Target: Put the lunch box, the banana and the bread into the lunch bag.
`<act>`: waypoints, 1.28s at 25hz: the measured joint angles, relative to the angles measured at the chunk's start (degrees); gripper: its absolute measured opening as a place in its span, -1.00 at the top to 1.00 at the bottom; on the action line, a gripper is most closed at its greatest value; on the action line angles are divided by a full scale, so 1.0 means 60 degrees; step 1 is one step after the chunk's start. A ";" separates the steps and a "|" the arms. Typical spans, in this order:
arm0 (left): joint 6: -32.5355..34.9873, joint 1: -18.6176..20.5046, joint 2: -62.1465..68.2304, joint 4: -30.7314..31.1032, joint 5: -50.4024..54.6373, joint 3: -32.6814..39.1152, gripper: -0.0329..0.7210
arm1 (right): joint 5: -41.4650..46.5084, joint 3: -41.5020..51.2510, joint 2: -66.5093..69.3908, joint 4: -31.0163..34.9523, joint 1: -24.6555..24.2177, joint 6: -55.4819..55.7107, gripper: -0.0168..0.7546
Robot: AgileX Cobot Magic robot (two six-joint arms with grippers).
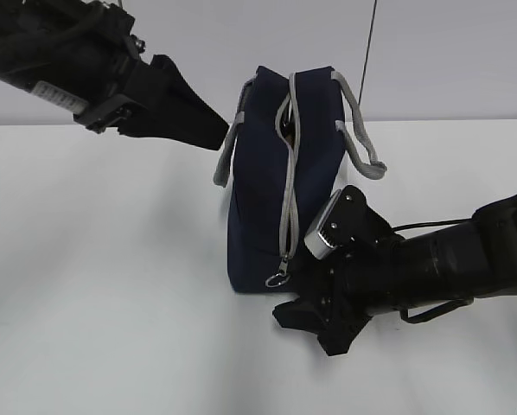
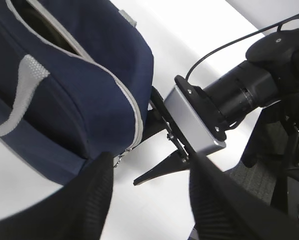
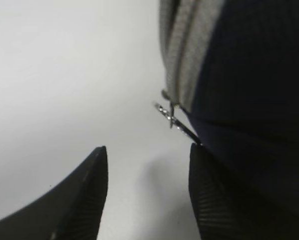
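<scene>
The navy lunch bag (image 1: 267, 181) stands upright mid-table, its grey zipper (image 1: 289, 207) running down the near end to a ring pull (image 1: 277, 278) near the table. The zipper gapes a little near the top, dark inside (image 2: 44, 25). My left gripper (image 1: 215, 130) is open and empty, hovering beside the bag's upper left; the left wrist view (image 2: 152, 160) shows the bag (image 2: 74, 95) just ahead. My right gripper (image 1: 306, 328) is open and empty, low at the bag's base. In the right wrist view (image 3: 148, 150) the ring pull (image 3: 175, 122) hangs just beyond its right fingertip. Lunch box, banana and bread are out of view.
The white table (image 1: 103, 285) spreads to the left and front of the bag. Grey strap handles (image 1: 362, 138) hang off the bag's top. The right arm's wrist camera (image 2: 199, 120) and cables show in the left wrist view. A thin cable (image 1: 368, 52) hangs behind.
</scene>
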 joint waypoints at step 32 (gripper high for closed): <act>0.0000 0.0000 0.0000 0.0000 0.0136 0.0000 0.01 | 0.0490 -0.0779 0.0774 0.0034 0.0000 0.0047 0.09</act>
